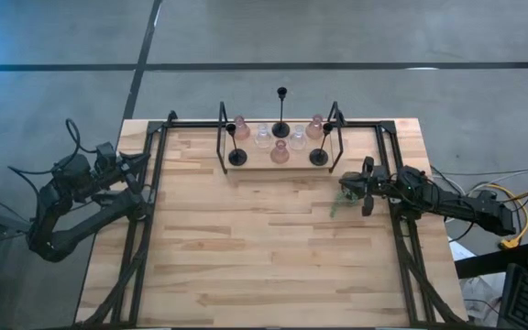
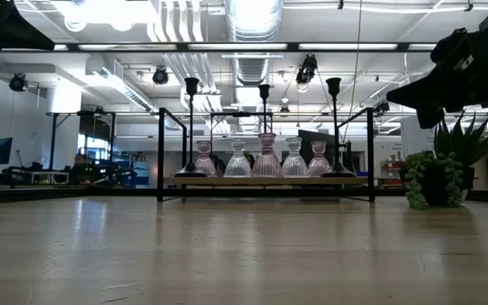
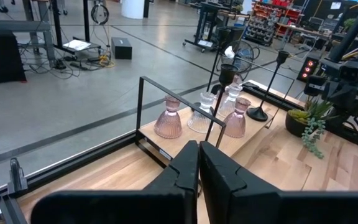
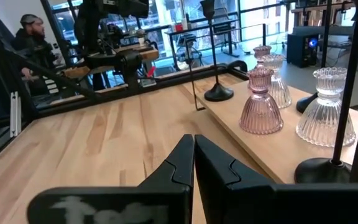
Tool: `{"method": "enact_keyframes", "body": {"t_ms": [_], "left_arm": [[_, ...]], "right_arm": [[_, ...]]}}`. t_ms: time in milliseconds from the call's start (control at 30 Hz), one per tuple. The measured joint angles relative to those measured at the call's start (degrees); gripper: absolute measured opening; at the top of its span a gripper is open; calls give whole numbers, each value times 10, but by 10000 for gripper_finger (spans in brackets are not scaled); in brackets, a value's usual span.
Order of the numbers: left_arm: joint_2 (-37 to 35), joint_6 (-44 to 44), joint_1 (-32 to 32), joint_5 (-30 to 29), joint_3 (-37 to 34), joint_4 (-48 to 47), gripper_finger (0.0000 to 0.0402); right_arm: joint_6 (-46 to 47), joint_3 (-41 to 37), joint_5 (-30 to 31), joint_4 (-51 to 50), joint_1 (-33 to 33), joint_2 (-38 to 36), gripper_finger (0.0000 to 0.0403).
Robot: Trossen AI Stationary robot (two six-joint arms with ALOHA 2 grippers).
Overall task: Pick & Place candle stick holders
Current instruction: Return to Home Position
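The candle stick holders stand on a wooden board [image 1: 264, 164] inside a black frame [image 1: 222, 137] at the table's far middle. Three are black with thin stems [image 1: 281, 128]; the squat ones are pink [image 4: 261, 106] and clear glass [image 4: 325, 111]. My left gripper [image 3: 199, 146] is shut and empty at the table's far left, raised and pointing toward the board. My right gripper [image 4: 194, 138] is shut and empty at the right, just off the board's right end, pointing level toward the table's left edge.
A small green plant [image 2: 435, 174] in a dark pot sits on the table by the right gripper, near the board's right end. Black rails [image 1: 154, 211] run along the table's left and right sides. Bare wood [image 1: 264, 247] fills the middle and near part.
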Motion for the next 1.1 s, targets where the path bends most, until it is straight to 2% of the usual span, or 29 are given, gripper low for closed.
{"method": "enact_keyframes", "body": {"t_ms": [433,533,633,733,833,1100], "left_arm": [[0,2,0,0,0,0,16],[0,15,-10,-2,0,48,17],[0,63,-49,-3,-3,169,18],[0,137,-107,22,-20,300,18],[0,220,-164,40,-50,322,16],[-8,242,-273,7,-164,356,17]], "right_arm": [[0,0,0,0,0,0,8],[0,0,0,0,0,0,8],[0,0,0,0,0,0,8],[0,0,0,0,0,0,8],[0,0,0,0,0,0,8],[0,0,0,0,0,0,8]]}}
